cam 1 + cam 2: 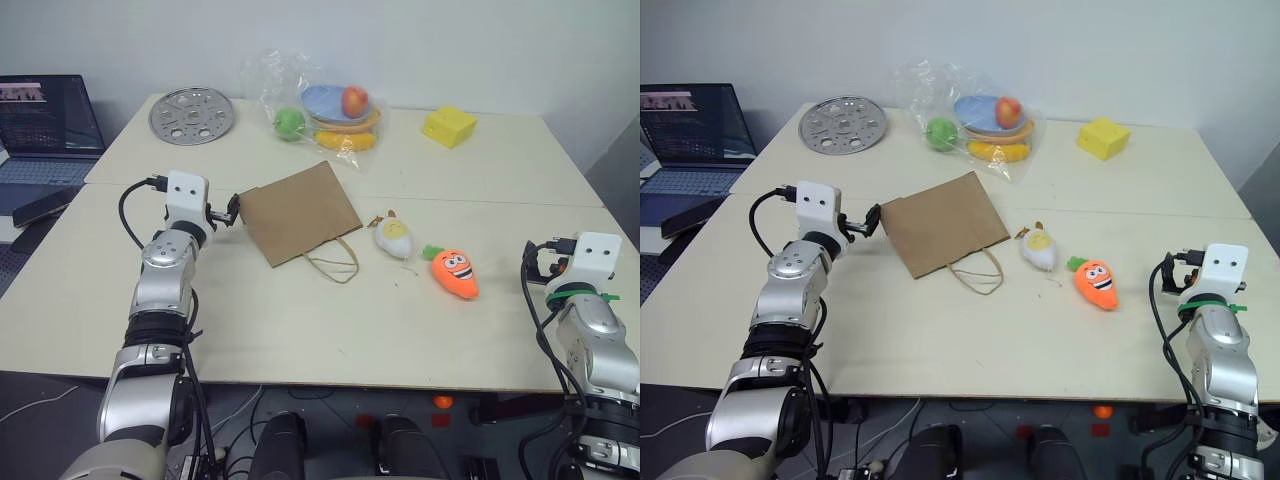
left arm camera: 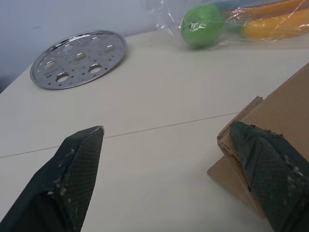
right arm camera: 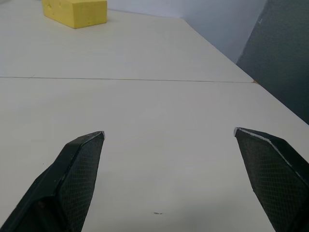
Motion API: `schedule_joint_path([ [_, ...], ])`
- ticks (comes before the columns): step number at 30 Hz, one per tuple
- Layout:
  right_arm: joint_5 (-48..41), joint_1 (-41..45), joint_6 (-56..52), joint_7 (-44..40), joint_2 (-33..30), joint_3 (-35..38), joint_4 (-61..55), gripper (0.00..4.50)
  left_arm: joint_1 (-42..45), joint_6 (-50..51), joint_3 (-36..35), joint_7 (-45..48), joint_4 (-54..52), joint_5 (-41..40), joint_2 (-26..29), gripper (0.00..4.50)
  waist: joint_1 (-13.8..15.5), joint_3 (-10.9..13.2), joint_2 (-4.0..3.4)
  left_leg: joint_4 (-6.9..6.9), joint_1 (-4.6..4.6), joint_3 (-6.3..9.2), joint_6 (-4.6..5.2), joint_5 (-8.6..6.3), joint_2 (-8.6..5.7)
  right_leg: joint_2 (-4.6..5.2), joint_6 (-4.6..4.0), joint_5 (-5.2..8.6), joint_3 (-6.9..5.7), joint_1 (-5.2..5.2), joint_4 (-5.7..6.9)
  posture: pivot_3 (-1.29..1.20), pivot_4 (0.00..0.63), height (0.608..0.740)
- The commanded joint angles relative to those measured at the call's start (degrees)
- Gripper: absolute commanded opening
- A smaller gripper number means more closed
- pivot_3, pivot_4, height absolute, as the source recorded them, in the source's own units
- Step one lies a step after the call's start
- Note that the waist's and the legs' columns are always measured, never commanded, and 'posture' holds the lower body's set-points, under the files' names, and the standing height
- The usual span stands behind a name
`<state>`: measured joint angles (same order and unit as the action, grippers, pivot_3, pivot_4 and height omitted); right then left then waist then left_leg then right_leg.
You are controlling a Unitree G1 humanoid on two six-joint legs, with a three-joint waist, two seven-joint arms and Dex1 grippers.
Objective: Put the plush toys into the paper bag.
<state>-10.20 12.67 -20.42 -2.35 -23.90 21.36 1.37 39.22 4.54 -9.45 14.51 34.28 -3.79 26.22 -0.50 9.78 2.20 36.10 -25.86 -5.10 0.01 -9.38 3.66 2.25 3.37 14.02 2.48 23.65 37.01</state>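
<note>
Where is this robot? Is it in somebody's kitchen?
Probably not a kitchen; it looks like a lab or office. There are plain pale tables pushed together, an open laptop at the side, and loose cables below.

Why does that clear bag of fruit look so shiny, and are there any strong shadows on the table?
In the left eye view the clear plastic bag catches white glare along its crinkles; the left wrist view shows the same sheen over the green fruit. Light is soft and even: the paper bag and the carrot toy cast only faint shadows.

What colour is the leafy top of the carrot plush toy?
Green, seen best in the left eye view on the carrot plush toy.
</note>
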Motion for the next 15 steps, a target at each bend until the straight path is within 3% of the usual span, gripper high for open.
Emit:
schedule_joint_path([
  [1, 0.31, 1.37, 1.21, 0.08, -0.83, 0.91, -0.88, 4.50, 1.55, -1.58, -1.17, 0.40, -2.19, -0.89, 0.83, 4.46, 0.00, 0.00, 0.00, 0.00, 0.00, 0.00, 0.00, 0.00, 0.00, 0.00, 0.00, 0.00, 0.00, 0.00, 0.00, 0.00, 0.150, 0.740],
  [15, 0.44, 1.44, 1.29, 0.26, -0.42, 0.74, -0.86, 4.50, 0.61, -0.59, -1.37, 1.47, -4.81, -2.22, 1.58, 4.46, 0.00, 0.00, 0.00, 0.00, 0.00, -0.01, 0.00, 0.00, 0.00, 0.00, 0.00, 0.00, 0.00, 0.00, 0.00, 0.00, 0.150, 0.740],
])
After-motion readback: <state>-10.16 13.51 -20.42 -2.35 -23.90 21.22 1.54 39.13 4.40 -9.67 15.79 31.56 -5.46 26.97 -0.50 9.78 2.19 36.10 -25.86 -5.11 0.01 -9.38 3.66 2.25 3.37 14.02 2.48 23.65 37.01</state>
